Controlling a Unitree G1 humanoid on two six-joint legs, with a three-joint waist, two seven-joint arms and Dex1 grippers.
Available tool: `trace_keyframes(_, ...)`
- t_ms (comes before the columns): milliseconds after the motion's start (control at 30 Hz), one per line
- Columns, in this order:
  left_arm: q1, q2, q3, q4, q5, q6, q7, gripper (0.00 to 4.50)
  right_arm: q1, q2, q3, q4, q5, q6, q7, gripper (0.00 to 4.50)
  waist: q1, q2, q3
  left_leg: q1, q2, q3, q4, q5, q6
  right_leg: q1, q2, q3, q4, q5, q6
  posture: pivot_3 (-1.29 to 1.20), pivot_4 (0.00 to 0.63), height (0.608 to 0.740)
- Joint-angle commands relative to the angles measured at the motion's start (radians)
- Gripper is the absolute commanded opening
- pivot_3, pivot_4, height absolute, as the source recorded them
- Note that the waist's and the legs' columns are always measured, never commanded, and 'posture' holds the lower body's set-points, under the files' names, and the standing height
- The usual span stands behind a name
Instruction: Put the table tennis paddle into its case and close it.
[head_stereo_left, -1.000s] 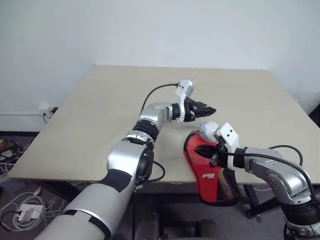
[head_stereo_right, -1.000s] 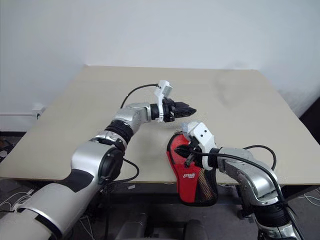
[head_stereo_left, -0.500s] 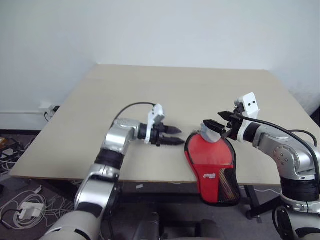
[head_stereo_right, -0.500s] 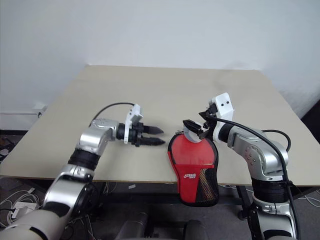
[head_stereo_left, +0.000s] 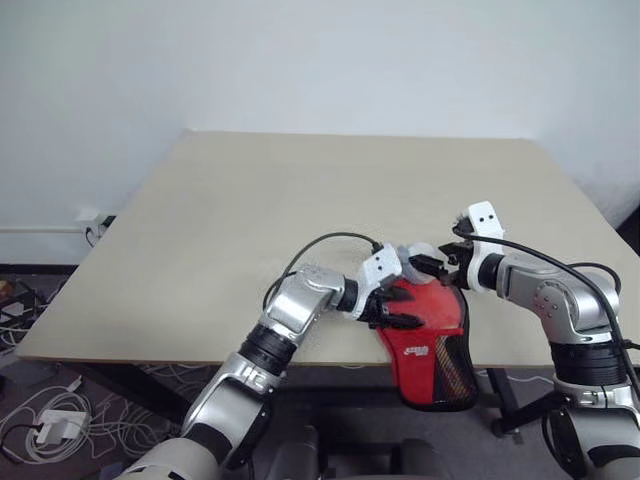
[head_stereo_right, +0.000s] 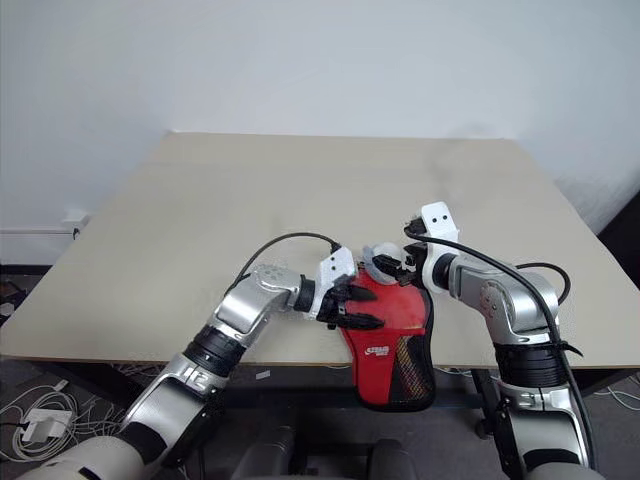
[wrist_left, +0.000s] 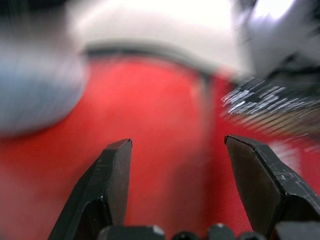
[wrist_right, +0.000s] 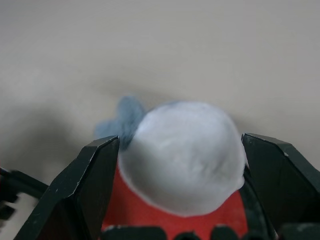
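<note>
case (head_stereo_left: 425, 325): white logo, unreadable | left claw (wrist_left: 177, 165): apart | right claw (wrist_right: 180, 170): apart

Silver arms, black claws (head_stereo_left: 393, 308)

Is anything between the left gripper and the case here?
Nothing visible does. The left gripper, open, is right over the red front of the case. The right gripper is at the case's far end, its open fingers on either side of a whitish round thing there.
</note>
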Motion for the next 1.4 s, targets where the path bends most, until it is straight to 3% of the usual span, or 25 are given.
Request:
trace_keyframes(33, -0.018, -0.015, -0.013, 0.046, 0.046, -0.056, 0.074, 3.12, -0.029, 0.006, -0.008, 0.015, -0.025, -0.002, -0.025, 4.22, 0.003, 0.0, 0.0, 0.0, 0.0, 0.0, 0.0, 0.0, 0.0, 0.0, 0.0, 0.0, 0.0, 0.0, 0.0, 0.0, 0.0, 0.715)
trace_keyframes(400, 0.009, -0.014, -0.05, 0.081, 0.085, -0.103, 0.115, 3.12, -0.041, 0.057, -0.001, 0.075, -0.01, 0.101, -0.009, 4.22, 0.003, 0.001, -0.001, 0.0, 0.0, 0.0, 0.0, 0.0, 0.0, 0.001, -0.001, 0.0, 0.0, 0.0, 0.0, 0.0, 0.0, 0.715)
trace_keyframes(533, 0.016, -0.009, -0.042, 0.07, 0.078, -0.087, 0.115, 3.12, -0.046, 0.094, 0.004, 0.096, -0.025, 0.098, -0.027, 3.37, 0.002, 0.001, -0.001, 0.001, 0.0, 0.0, 0.0, 0.0, 0.0, 0.001, -0.001, 0.0, 0.0, 0.0, 0.0, 0.0, 0.0, 0.715)
trace_keyframes(767, 0.021, -0.007, -0.038, 0.06, 0.074, -0.052, 0.124, 3.12, -0.073, 0.154, -0.061, 0.145, -0.043, 0.045, -0.088, 1.08, 0.001, 0.002, -0.002, 0.001, 0.0, 0.0, 0.0, 0.0, 0.0, 0.001, 0.0, 0.0, 0.0, 0.0, 0.0, 0.0, 0.0, 0.715)
trace_keyframes(933, 0.012, -0.025, -0.036, 0.098, 0.079, 0.024, 0.158, 3.12, -0.097, 0.195, -0.101, 0.183, -0.073, -0.041, -0.155, 0.1, 0.001, 0.002, -0.003, 0.001, 0.0, 0.0, 0.0, 0.0, 0.0, 0.001, 0.0, 0.0, 0.0, 0.0, 0.0, 0.0, 0.0, 0.715)
trace_keyframes(1167, 0.013, -0.028, -0.04, 0.077, 0.068, 0.068, 0.148, 3.12, -0.145, 0.246, -0.103, 0.267, -0.13, -0.125, -0.241, 0.07, 0.0, 0.003, -0.003, 0.001, 0.0, 0.0, 0.0, 0.0, 0.0, 0.002, 0.0, 0.0, 0.001, 0.0, 0.0, 0.0, 0.0, 0.715)
trace_keyframes(1400, 0.013, -0.032, -0.038, 0.071, 0.06, 0.099, 0.149, 3.12, -0.179, 0.223, -0.11, 0.361, -0.203, -0.217, -0.315, 0.07, 0.0, 0.004, -0.004, 0.001, 0.0, 0.0, 0.0, 0.0, 0.0, 0.001, 0.0, 0.0, 0.001, 0.0, 0.0, 0.0, 0.0, 0.715)
